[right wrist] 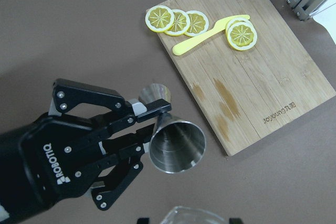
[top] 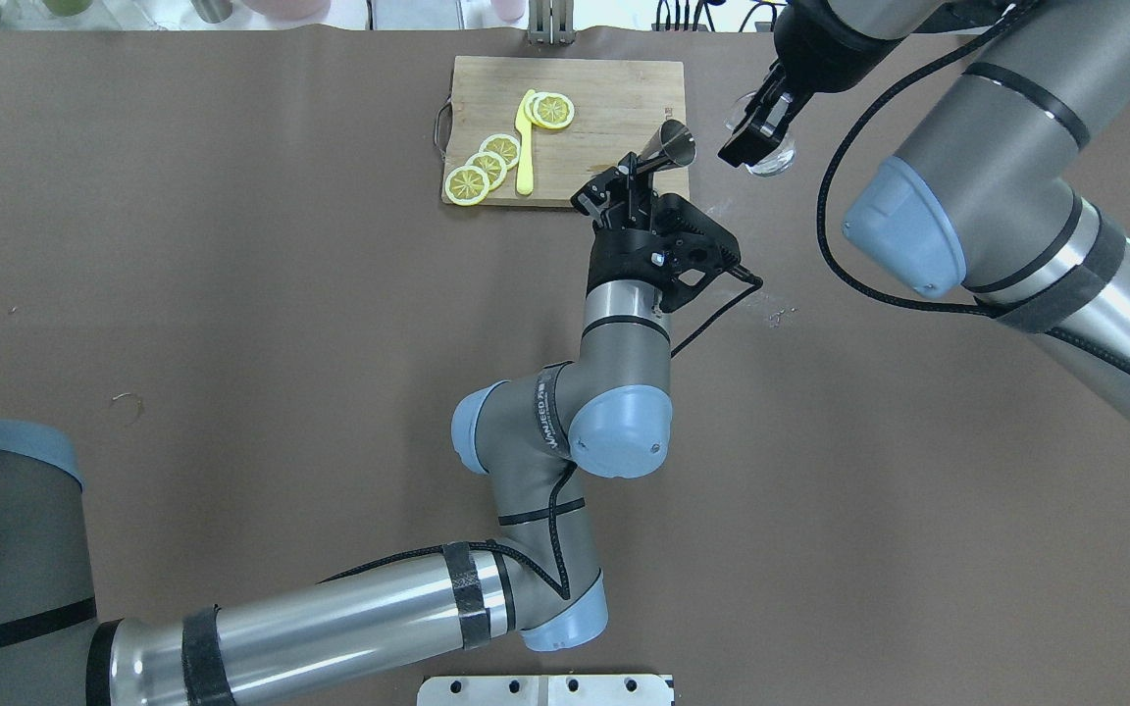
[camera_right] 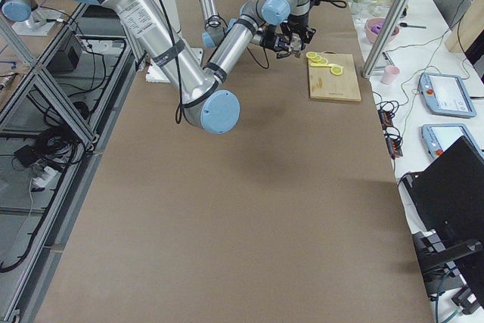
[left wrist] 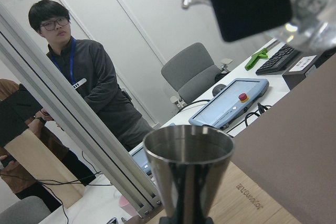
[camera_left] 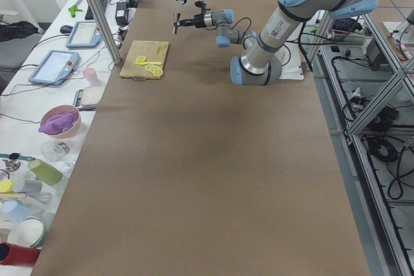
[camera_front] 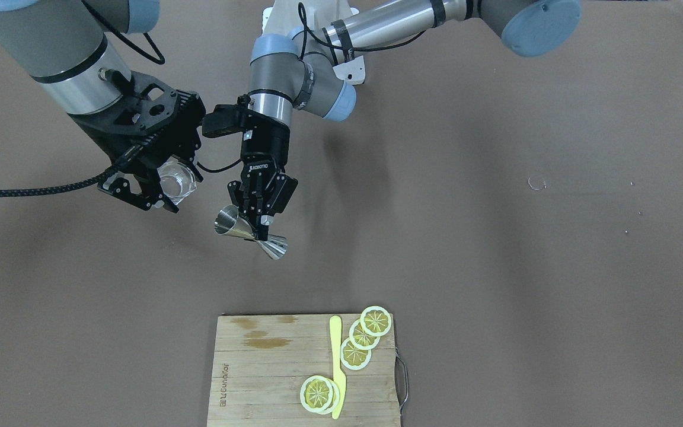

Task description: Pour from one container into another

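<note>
The steel jigger hung in the air on its side, pinched at the waist by the left gripper. Just beside it, the right gripper clasped the glass tumbler above the table. The cutting board with lemon slices lay near. The right wrist view looked into the jigger's wide mouth. Only the left wrist view showed a person beyond the table.
</note>
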`<state>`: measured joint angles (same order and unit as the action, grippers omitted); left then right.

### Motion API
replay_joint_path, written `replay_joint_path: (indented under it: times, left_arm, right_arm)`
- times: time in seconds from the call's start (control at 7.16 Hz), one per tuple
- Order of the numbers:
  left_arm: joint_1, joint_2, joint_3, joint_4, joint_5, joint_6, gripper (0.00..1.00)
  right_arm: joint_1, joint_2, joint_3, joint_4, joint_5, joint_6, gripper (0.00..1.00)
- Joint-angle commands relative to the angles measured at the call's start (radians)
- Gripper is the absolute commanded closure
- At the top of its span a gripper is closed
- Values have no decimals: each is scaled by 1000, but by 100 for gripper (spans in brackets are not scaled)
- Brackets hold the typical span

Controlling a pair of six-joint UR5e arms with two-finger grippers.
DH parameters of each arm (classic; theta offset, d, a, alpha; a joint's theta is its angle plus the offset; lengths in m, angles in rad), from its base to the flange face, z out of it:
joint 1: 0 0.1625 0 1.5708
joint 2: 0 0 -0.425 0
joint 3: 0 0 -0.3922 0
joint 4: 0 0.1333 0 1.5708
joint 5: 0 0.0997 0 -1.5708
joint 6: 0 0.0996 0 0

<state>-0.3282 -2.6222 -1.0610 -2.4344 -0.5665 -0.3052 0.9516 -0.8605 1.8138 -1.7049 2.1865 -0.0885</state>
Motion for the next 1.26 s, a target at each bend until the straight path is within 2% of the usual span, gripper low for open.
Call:
replay_joint_path:
  times: [0.0, 0.7, 1.12]
  left_arm:
    - [0, 1, -1, 0, 0, 0, 100]
    - [0, 1, -7, 0, 8, 1, 100]
    - [0, 1, -7, 0, 14, 1, 100]
  right_arm:
    - [-8, 21, -33, -2, -10, 0, 100]
    - [-10, 92, -102, -48, -19, -2, 100]
    - [-10, 148, -116, -172, -39, -40, 100]
